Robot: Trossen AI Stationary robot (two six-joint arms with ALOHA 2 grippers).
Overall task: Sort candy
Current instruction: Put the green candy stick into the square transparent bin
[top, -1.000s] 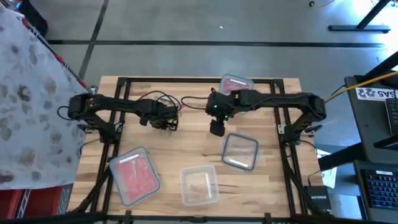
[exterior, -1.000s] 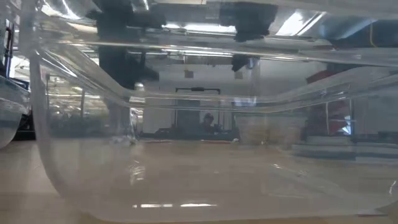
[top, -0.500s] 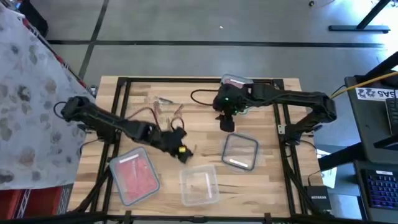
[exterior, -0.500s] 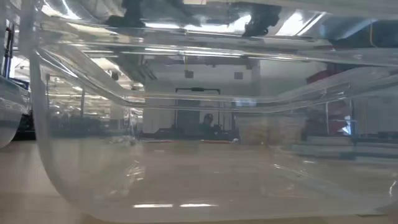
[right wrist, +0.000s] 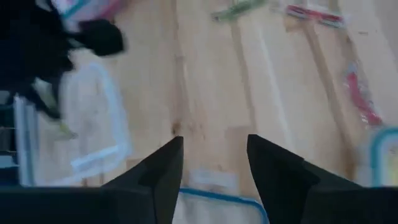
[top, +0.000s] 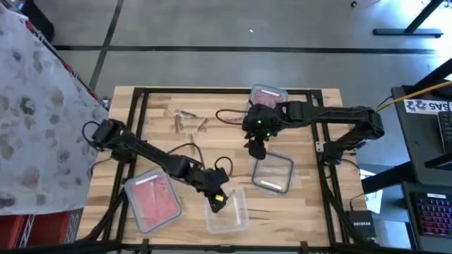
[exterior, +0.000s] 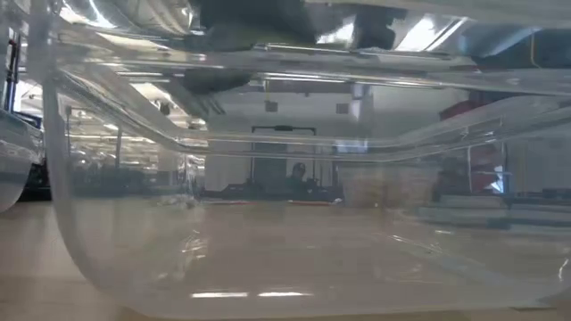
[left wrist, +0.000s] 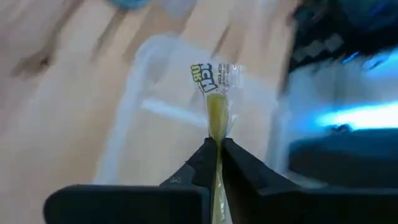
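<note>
My left gripper (top: 216,198) hangs over the clear container (top: 226,210) at the near middle of the table, shut on a yellow candy (left wrist: 215,112). In the left wrist view that container's rim (left wrist: 142,57) shows below the candy. My right gripper (top: 256,149) stands open over the far edge of the clear container (top: 272,172) at the right, with nothing between its fingers (right wrist: 166,167). Several loose candies (top: 188,118) lie on the bare wood at the far middle. The low view looks through a clear container wall (exterior: 107,267). My left gripper pinches the yellow candy's wrapper (left wrist: 216,132) between its two fingers. The candy sticks out past the fingertips, with its clear printed end (left wrist: 214,71) farthest out. It is lifted clear, above the near-middle container.
A clear container of red candy (top: 151,200) stands at the near left. Another with pink candy (top: 267,94) stands at the far edge, behind my right arm. A black frame (top: 141,92) runs around the table. In the right wrist view, loose candies (right wrist: 359,94) lie on the wood.
My left gripper has travelled from the far middle of the table toward the near edge and to the right, carrying the yellow candy, and now hangs over the near-middle container. My right gripper has stayed about where it was.
</note>
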